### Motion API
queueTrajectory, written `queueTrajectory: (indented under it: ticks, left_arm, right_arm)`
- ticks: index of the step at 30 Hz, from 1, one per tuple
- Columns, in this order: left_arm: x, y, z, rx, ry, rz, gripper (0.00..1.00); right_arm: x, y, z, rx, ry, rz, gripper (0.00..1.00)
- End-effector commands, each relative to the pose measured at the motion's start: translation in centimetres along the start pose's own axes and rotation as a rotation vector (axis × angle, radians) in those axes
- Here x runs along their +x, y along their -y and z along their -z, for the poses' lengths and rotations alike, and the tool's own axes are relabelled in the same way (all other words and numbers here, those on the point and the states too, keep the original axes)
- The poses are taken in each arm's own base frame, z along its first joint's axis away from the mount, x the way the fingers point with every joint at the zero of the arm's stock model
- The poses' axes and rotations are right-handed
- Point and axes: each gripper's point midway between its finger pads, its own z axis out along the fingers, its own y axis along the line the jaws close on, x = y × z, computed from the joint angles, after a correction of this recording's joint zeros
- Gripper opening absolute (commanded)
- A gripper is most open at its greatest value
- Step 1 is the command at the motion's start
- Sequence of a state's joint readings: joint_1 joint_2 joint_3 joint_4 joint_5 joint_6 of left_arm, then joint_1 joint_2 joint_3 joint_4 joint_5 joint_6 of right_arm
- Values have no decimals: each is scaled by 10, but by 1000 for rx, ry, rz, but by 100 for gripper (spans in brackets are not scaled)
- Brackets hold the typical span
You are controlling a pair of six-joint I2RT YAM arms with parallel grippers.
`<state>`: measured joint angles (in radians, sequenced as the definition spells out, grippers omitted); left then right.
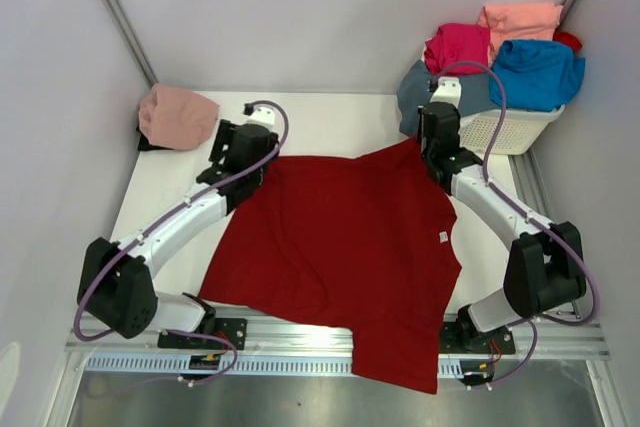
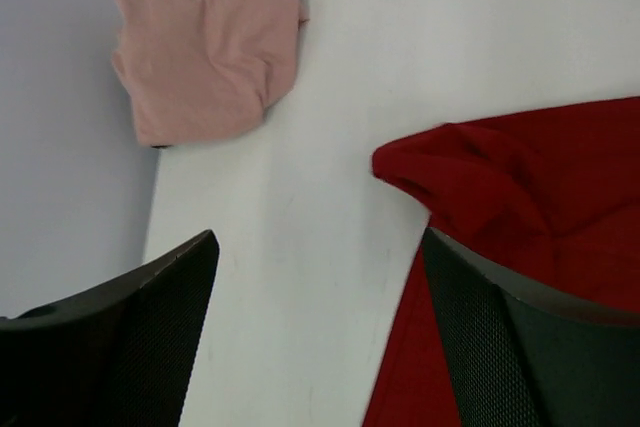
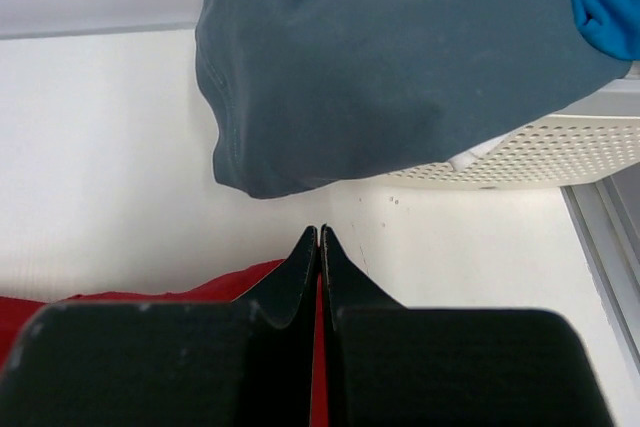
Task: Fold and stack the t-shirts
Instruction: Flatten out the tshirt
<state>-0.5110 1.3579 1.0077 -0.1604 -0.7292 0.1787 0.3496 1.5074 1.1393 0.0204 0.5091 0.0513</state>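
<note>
A large dark red t-shirt (image 1: pixel 340 247) lies spread flat on the white table, one sleeve hanging over the near edge. My right gripper (image 1: pixel 432 142) is shut on the shirt's far right corner; red cloth (image 3: pixel 230 282) shows between its closed jaws (image 3: pixel 320 237). At the shirt's far left corner my left gripper (image 1: pixel 245 152) stands open (image 2: pixel 318 247) over bare table. The bunched red corner (image 2: pixel 480 182) lies just beside its right finger. A folded dusty pink t-shirt (image 1: pixel 178 115) (image 2: pixel 205 47) rests at the far left.
A white lattice basket (image 1: pixel 510 132) (image 3: pixel 540 152) sits at the far right. It holds a slate grey-blue shirt (image 3: pixel 400 47) draped over its rim, plus magenta (image 1: pixel 458 47), salmon (image 1: pixel 520 17) and bright blue (image 1: pixel 538 72) shirts. Grey walls enclose the table.
</note>
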Motion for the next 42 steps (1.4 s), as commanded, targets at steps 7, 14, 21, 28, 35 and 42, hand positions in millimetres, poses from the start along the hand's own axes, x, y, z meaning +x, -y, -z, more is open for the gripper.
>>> queueTrajectory:
  ticks: [7,14,21,28,35,42]
  left_arm:
    - [-9,6,-32,196,-160,451,86]
    - [29,44,-97,366,-511,752,80]
    - [83,63,-126,390,-735,946,67]
    - [78,60,-138,389,-733,952,66]
    - [55,49,-153,381,-683,955,65]
    - [69,39,-170,275,-769,871,57]
  right_arm:
    - [-29,9,18,14,87,-71,0]
    - [-25,2,23,-4,80,-70,0]
    - [-22,0,29,-16,82,-70,0]
    - [-21,-4,30,-24,79,-67,0]
    - [-16,-10,31,-30,67,-53,0]
    - [-15,-8,34,-18,64,-51,0]
